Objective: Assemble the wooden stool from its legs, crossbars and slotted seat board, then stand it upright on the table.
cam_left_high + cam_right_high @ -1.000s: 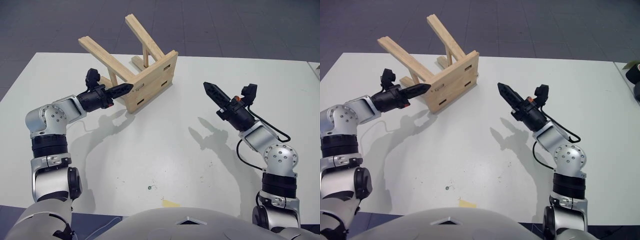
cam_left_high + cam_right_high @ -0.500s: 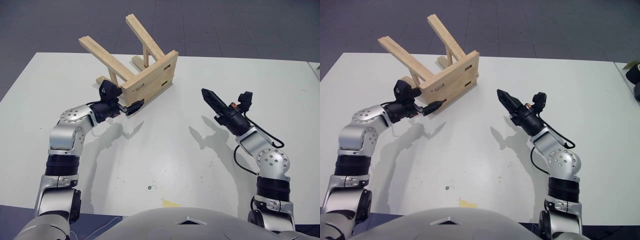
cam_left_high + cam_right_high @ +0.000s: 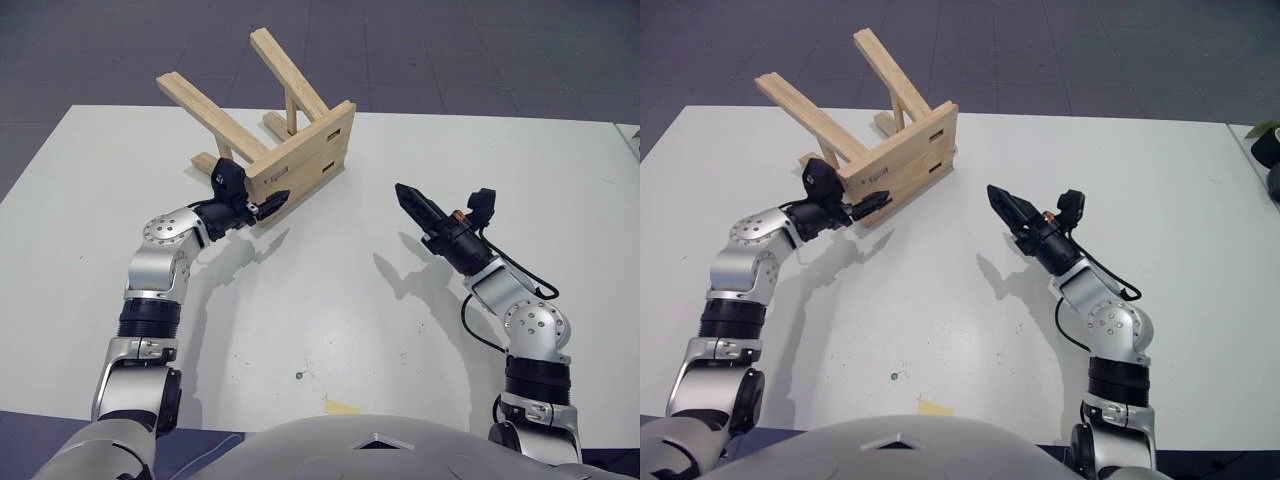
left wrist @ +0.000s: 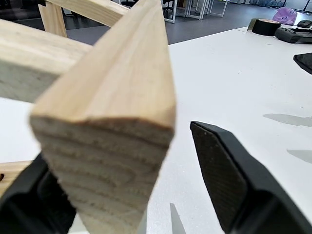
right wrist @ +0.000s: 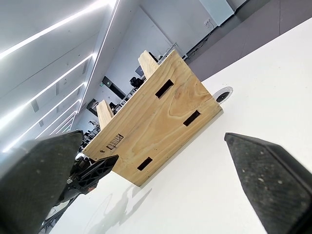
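Presently, the left gripper (image 3: 272, 202) is partly open. Its fingers straddle the lower corner of the seat board (image 3: 305, 160), with a gap showing on one side. The left arm is bent at the elbow. The wooden stool (image 3: 262, 150) lies on its side at the upper left of the white table (image 3: 330, 320). The right gripper (image 3: 408, 196) hovers at centre right with its fingers spread, apart from the stool.
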